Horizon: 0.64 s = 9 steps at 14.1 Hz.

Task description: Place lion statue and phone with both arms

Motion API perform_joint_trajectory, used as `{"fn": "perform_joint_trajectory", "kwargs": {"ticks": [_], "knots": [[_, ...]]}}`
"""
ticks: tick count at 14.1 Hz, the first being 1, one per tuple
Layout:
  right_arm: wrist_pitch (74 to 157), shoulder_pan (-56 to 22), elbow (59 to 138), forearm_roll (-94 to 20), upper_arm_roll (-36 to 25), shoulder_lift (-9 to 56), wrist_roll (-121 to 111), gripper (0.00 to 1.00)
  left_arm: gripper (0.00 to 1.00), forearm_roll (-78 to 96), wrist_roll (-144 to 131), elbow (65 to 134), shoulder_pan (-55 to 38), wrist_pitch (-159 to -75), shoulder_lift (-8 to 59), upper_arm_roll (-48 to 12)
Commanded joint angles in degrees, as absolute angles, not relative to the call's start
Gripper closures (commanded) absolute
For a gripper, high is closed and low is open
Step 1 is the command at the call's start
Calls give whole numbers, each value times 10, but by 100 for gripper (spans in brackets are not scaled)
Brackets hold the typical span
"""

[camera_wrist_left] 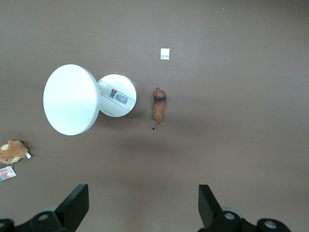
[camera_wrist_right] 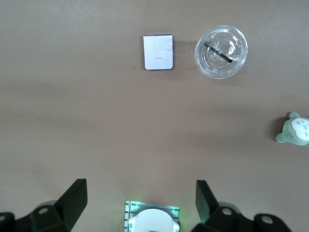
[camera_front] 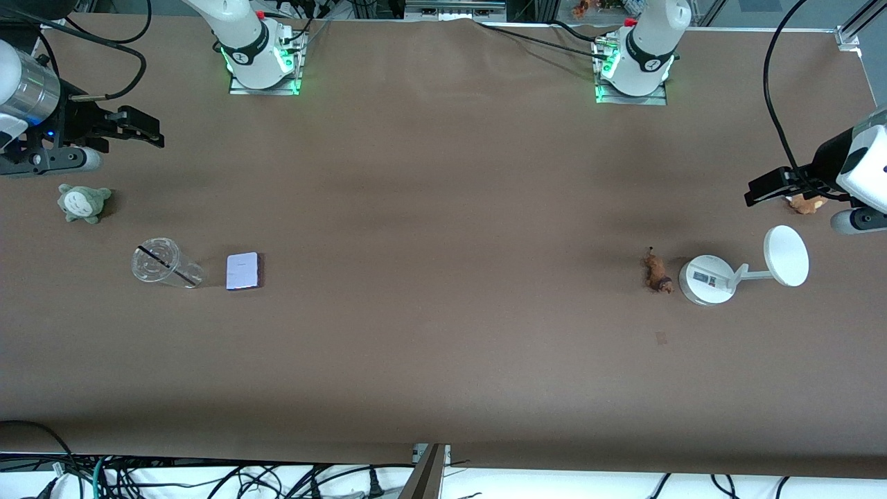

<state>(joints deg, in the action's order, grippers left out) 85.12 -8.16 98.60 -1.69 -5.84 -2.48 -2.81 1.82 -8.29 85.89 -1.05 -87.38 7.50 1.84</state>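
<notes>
The lion statue [camera_front: 657,272], a tiny orange-brown figurine, lies on the brown table toward the left arm's end, beside the white stand's base. It also shows in the left wrist view [camera_wrist_left: 158,106]. The phone [camera_front: 242,270], a flat pale lavender rectangle, lies toward the right arm's end, beside a clear cup. It also shows in the right wrist view [camera_wrist_right: 158,52]. My left gripper [camera_front: 762,188] [camera_wrist_left: 142,203] is open and empty, up over the table by the brown plush. My right gripper [camera_front: 138,130] [camera_wrist_right: 140,198] is open and empty, up over the table by the grey-green plush.
A clear plastic cup [camera_front: 163,263] [camera_wrist_right: 221,51] with a black straw stands beside the phone. A grey-green plush [camera_front: 82,202] [camera_wrist_right: 294,129] sits at the right arm's end. A white stand [camera_front: 707,279] [camera_wrist_left: 117,95] with a disc and a brown plush [camera_front: 807,203] [camera_wrist_left: 13,151] are at the left arm's end.
</notes>
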Motion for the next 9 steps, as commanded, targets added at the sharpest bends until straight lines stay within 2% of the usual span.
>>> {"fn": "perform_joint_trajectory", "kwargs": {"ticks": [1,9], "knots": [[857,-76,988,-8,-52,-28,-31,1,0,32,-79,839,-12,-860,84,20],[866,-76,989,-7,-52,-29,-30,0,0,33,-80,839,-12,-860,84,20]]}}
